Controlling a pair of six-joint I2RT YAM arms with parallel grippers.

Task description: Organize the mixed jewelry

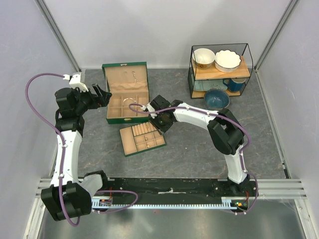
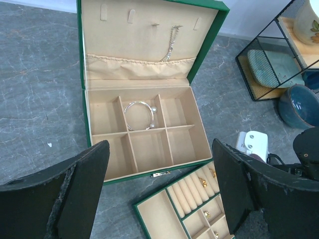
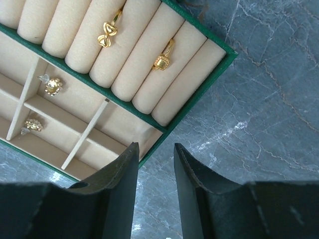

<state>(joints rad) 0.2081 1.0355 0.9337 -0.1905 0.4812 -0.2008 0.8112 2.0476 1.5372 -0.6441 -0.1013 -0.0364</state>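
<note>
While the left pincer gapes — the bangle lies boxed.

My top cam sits high behind the arm bases, looking down on the whole table. Left wrist cam peeks past the left gripper, angled down at the green box from a bit back. Right wrist cam looks past the right gripper, super close on the tray corner. All three catch that tray.
</note>
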